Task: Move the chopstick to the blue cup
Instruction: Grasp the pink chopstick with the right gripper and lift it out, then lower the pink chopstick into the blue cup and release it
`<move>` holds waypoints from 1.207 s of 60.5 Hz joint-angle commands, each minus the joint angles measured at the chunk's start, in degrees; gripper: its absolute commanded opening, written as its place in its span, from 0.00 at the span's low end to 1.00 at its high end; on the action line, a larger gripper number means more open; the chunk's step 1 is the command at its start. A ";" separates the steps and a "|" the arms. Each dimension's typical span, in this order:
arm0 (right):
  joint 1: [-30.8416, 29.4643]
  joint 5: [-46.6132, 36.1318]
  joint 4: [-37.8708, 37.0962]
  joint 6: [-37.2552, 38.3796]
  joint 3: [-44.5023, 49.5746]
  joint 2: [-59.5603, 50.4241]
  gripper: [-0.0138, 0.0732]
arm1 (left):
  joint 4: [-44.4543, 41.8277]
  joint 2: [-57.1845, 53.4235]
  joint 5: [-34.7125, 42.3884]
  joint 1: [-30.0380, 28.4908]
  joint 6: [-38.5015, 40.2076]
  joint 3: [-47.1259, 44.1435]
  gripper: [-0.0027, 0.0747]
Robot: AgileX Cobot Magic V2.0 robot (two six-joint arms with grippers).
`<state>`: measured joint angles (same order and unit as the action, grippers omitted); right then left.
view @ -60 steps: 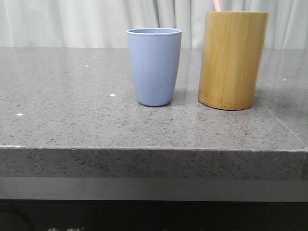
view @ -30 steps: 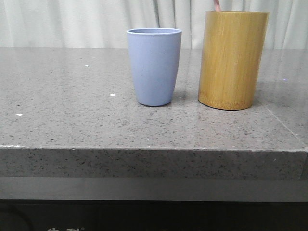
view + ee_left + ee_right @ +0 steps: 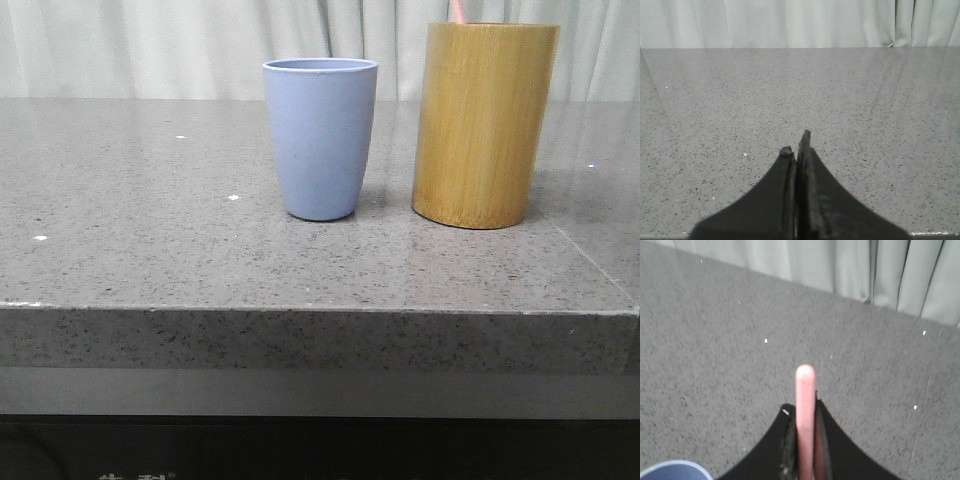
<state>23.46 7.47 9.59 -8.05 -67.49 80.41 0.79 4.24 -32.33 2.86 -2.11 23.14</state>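
Standing on the grey speckled table (image 3: 150, 200), the blue cup (image 3: 320, 138) and the bamboo holder (image 3: 485, 125) sit side by side in the front view, near each other but not touching, the cup to the left and both upright. The holder is the taller and wider of the 2. A short pink bit of the chopstick (image 3: 458, 11) pokes up above the holder's rim, near its left side, and runs out of the top of the picture. Whether its lower end is inside the holder cannot be told from here. Pale curtains (image 3: 150, 45) hang behind the table.

In the right wrist view, the right gripper (image 3: 804, 440) is pinching the chopstick (image 3: 805, 410) between its 2 dark fingers (image 3: 788, 445), and the rounded pink tip sticks out past the fingertips. A sliver of the cup's rim (image 3: 675, 471) shows at the picture's corner, with the table beneath.

In the left wrist view, the left gripper (image 3: 796, 150) has its 2 fingers (image 3: 785, 190) pressed together with nothing between them, held over bare table with the curtains beyond.
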 commanded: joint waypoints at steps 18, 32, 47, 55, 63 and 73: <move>0.19 -17.19 -0.39 -0.67 -2.09 -14.75 0.12 | 0.37 0.62 4.93 0.01 0.47 1.31 0.01; 6.44 -18.88 -0.39 -0.67 -4.19 -13.37 0.12 | 0.37 0.62 4.93 0.01 0.47 1.31 0.01; 14.04 -21.45 -0.39 -0.67 -4.94 -4.09 0.12 | 0.37 0.62 4.93 0.01 0.47 1.31 0.01; 13.99 -21.94 -0.39 -0.67 -4.75 0.73 0.12 | 0.37 0.62 4.93 0.01 0.47 1.31 0.01; 13.98 -20.90 -0.39 -0.67 -4.75 4.02 0.21 | 0.37 0.62 4.93 0.01 0.47 1.31 0.01; 13.98 -20.12 -0.39 -0.67 -4.75 5.00 0.36 | 0.37 0.62 4.93 0.01 0.47 1.31 0.01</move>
<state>37.43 -8.16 9.59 -8.05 -70.37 87.73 0.79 4.24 -32.33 2.86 -2.11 23.14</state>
